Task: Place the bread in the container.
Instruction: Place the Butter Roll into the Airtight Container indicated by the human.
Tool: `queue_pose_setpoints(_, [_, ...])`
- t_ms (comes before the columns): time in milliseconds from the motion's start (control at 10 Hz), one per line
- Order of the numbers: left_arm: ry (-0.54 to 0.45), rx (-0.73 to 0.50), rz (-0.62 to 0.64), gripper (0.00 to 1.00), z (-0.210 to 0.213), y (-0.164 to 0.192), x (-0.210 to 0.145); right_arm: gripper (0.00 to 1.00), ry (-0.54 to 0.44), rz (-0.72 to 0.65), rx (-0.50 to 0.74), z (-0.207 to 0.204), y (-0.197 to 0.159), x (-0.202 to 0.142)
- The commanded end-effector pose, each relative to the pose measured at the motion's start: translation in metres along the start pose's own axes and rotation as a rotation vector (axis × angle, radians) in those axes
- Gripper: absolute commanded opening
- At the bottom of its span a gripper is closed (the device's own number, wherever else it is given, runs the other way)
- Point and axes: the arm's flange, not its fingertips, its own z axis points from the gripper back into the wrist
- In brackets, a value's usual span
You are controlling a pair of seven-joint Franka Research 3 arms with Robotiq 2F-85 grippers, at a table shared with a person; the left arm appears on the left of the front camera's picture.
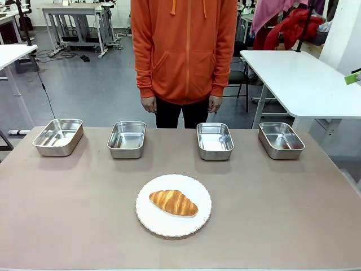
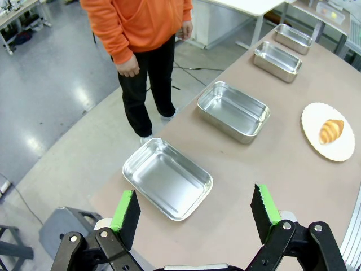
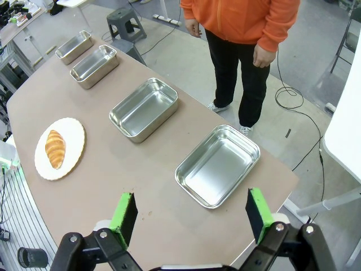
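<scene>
The bread, a golden-brown croissant (image 1: 174, 202), lies on a round white scalloped plate (image 1: 148, 221) near the table's front middle. Behind it, four identical steel trays stand empty in a row: far left (image 1: 58, 136), left of centre (image 1: 126, 139), right of centre (image 1: 215, 141) and far right (image 1: 281, 140). My left gripper (image 2: 194, 203) hangs open high above the table's left end, near the leftmost tray (image 2: 167, 178); the croissant (image 2: 331, 130) is far off. My right gripper (image 3: 190, 208) is open above the right end, near the rightmost tray (image 3: 217, 165), the croissant (image 3: 55, 148) well away.
A person in an orange hoodie (image 1: 183, 51) stands at the far edge behind the two middle trays, hands (image 1: 149, 104) hanging down off the table. The brown tabletop (image 1: 282, 203) lies bare around the plate. Another white table (image 1: 299, 79) stands behind right.
</scene>
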Motion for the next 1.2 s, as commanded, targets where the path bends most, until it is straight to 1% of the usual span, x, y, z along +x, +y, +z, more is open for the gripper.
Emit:
queue_pose_setpoints(0, [-0.004,-0.004,-0.005,1.00,0.0004,-0.0009,0.0010,1.00,-0.015,0.010,0.006,-0.0003,-0.0010,0.0009])
queue_pose_setpoints(1100, [-0.004,-0.004,-0.005,1.00,0.0004,-0.0009,0.0010,1.00,-0.015,0.010,0.006,-0.0003,-0.0010,0.0009])
